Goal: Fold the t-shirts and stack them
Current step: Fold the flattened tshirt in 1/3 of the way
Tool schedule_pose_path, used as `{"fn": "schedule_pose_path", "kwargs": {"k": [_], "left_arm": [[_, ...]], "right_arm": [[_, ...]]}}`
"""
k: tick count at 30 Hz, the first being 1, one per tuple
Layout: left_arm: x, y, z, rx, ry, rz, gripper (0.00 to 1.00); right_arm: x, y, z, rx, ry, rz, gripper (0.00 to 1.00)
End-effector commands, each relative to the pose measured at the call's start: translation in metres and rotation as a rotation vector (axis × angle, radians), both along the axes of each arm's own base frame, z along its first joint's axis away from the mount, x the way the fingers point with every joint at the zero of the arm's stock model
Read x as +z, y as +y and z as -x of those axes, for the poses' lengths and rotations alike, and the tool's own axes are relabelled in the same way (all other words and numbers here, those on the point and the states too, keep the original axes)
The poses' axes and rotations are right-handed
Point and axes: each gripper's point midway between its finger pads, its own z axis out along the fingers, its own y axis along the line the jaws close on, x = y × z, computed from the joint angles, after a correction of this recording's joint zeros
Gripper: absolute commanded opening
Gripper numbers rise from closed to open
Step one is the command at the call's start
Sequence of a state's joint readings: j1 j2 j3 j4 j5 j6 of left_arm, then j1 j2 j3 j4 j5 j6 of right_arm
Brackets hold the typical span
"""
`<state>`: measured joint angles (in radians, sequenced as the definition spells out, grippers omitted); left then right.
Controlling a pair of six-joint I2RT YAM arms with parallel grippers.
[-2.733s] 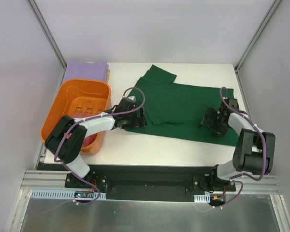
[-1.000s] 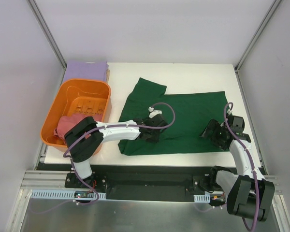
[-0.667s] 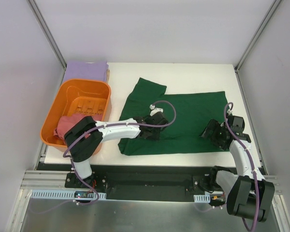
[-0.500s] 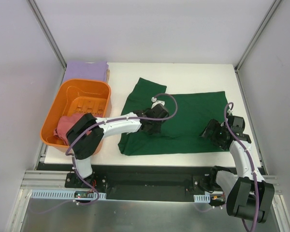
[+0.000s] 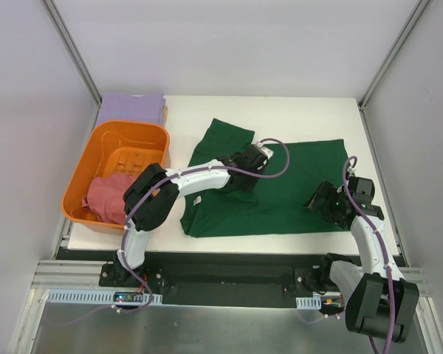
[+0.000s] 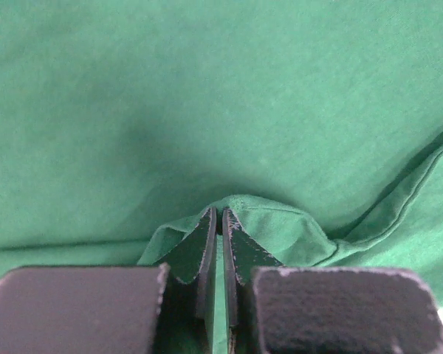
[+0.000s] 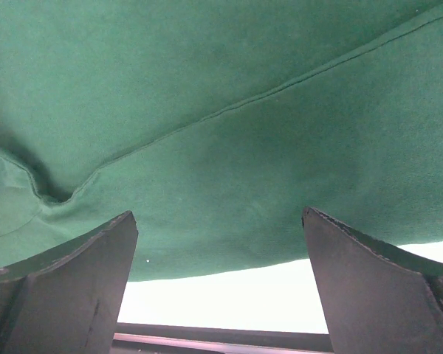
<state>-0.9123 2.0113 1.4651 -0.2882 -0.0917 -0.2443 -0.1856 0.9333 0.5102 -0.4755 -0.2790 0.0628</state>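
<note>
A dark green t-shirt (image 5: 295, 188) lies spread across the middle of the white table (image 5: 303, 110), one sleeve toward the back left. My left gripper (image 5: 247, 166) is over its middle, shut on a raised pinch of the green cloth (image 6: 280, 228), which shows between the closed jaws (image 6: 219, 214). My right gripper (image 5: 317, 200) hovers open over the shirt's near right corner; green fabric (image 7: 207, 110) and the bare table edge (image 7: 221, 295) show between its fingers (image 7: 218, 217). A pinkish-red t-shirt (image 5: 107, 198) lies bunched in the basket. A lavender t-shirt (image 5: 133, 107) lies folded at the back left.
An orange plastic basket (image 5: 129, 136) stands at the table's left side, partly over the edge. Metal frame posts (image 5: 74, 51) rise at the back corners. The black base rail (image 5: 229, 276) runs along the near edge.
My left gripper closed on the green cloth and moved toward the back right, drawing the pinched fabric with it. The right gripper stayed open and almost still.
</note>
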Motion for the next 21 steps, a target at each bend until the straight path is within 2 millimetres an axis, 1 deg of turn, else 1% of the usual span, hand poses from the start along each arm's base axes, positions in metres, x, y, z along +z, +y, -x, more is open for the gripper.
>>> {"fn": "schedule_pose_path", "kwargs": {"k": [1,7,10,12,15,17,19,20,21], "left_arm": [[0.015,-0.021,-0.01,-0.178,-0.052,0.018,0.0],[0.016,-0.031,-0.022,-0.254,-0.1,0.0,0.0],[0.017,-0.043,-0.014,-0.36,-0.088,0.029,0.01],[0.015,-0.048,-0.013,-0.405,-0.089,0.033,0.03],[0.013,-0.048,-0.021,-0.398,-0.112,0.015,0.01],[0.014,-0.05,-0.026,-0.388,-0.126,0.007,0.04],[0.017,-0.053,-0.025,-0.403,-0.126,0.023,0.04],[0.018,-0.056,-0.024,-0.415,-0.126,0.036,0.06],[0.02,-0.059,-0.02,-0.439,-0.116,0.057,0.06]], "right_arm": [[0.003,0.002,-0.001,0.006,-0.011,-0.011,0.96],[0.002,0.0,-0.001,0.0,-0.006,-0.003,0.96],[0.002,0.001,-0.001,0.002,-0.005,-0.003,0.96],[0.001,0.0,0.0,-0.001,-0.003,-0.002,0.96],[0.002,0.0,-0.001,-0.001,-0.006,0.003,0.96],[0.002,-0.001,-0.001,-0.003,-0.006,0.006,0.96],[0.002,-0.001,0.0,-0.005,-0.003,0.006,0.96],[0.001,-0.001,0.0,-0.005,0.0,0.006,0.96],[0.0,-0.002,0.0,-0.005,0.002,0.007,0.96]]}}
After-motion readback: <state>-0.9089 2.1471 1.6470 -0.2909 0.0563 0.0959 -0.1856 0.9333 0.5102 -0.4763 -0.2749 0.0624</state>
